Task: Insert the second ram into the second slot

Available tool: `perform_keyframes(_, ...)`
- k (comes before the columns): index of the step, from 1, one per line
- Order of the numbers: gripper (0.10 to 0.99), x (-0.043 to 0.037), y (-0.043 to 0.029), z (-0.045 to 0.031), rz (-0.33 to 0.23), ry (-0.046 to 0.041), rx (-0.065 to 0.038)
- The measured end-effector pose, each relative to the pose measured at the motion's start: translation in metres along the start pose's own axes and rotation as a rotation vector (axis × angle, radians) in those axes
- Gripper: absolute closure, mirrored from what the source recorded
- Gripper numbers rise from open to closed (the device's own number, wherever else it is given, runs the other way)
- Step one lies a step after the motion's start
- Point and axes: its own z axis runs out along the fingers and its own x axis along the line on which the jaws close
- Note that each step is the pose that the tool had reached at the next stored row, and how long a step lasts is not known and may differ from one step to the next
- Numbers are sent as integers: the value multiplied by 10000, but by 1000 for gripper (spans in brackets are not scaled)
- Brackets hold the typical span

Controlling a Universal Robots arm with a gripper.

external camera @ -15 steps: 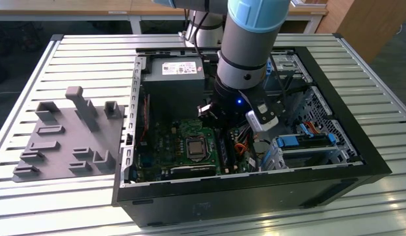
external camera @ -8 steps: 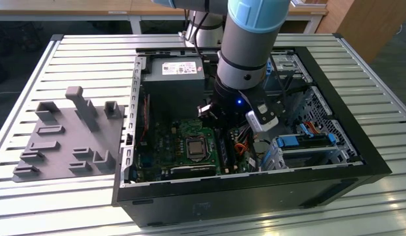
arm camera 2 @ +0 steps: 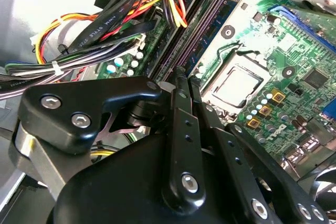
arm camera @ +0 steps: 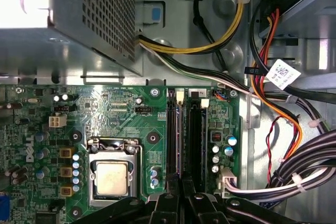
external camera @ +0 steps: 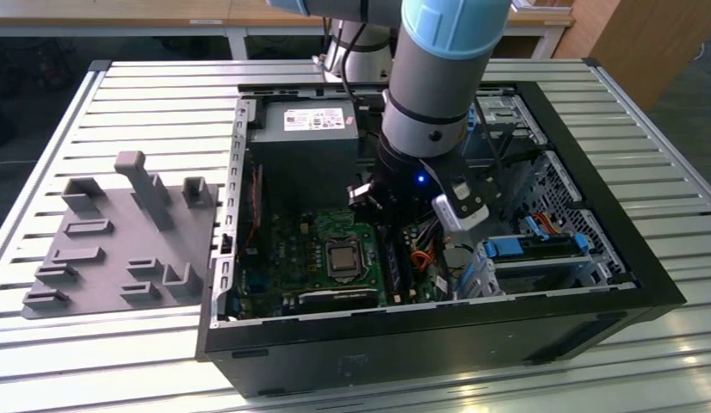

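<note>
The gripper (arm camera: 181, 195) jaws look together, apparently pressing the second ram (arm camera: 180, 145) into its slot.

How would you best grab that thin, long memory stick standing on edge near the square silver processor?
Pinch the memory stick by its long top edge, across its flat faces, coming straight down from above. It stands upright along the dark slots, leaving no side access.

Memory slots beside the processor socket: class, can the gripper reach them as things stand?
Probably yes. The gripper hangs right over the memory slots, and the cables lie beside the slots rather than across them, so nothing seems to block it.
</note>
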Motion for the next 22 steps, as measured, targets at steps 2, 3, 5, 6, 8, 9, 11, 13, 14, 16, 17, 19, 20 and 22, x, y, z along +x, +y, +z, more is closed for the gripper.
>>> perform_keyframes(2, 949, -2, 0, 4, 0, 1, 1)
perform_keyframes(3, 949, -3, 0, 7, 0, 0, 1)
perform_keyframes(5, 949, -5, 0, 12, -1, 0, 0)
perform_keyframes(6, 949, -5, 0, 14, 0, 1, 1)
perform_keyframes(8, 949, -6, 0, 21, 0, 0, 0)
perform_keyframes(9, 949, -6, 0, 24, 0, 0, 1)
perform_keyframes(11, 949, -6, 0, 32, 0, 1, 1)
perform_keyframes(13, 949, -7, 0, 38, -1, 1, 2)
perform_keyframes(14, 949, -7, 0, 40, -1, 1, 3)
perform_keyframes(16, 949, -7, -1, 43, 0, 1, 3)
perform_keyframes(17, 949, -7, -2, 45, 0, 1, 1)
perform_keyframes(19, 949, -7, -6, 46, -1, 3, 5)
perform_keyframes(20, 949, -7, -9, 46, -1, 3, 7)
perform_keyframes(22, 949, -7, -19, 47, -1, 5, 12)
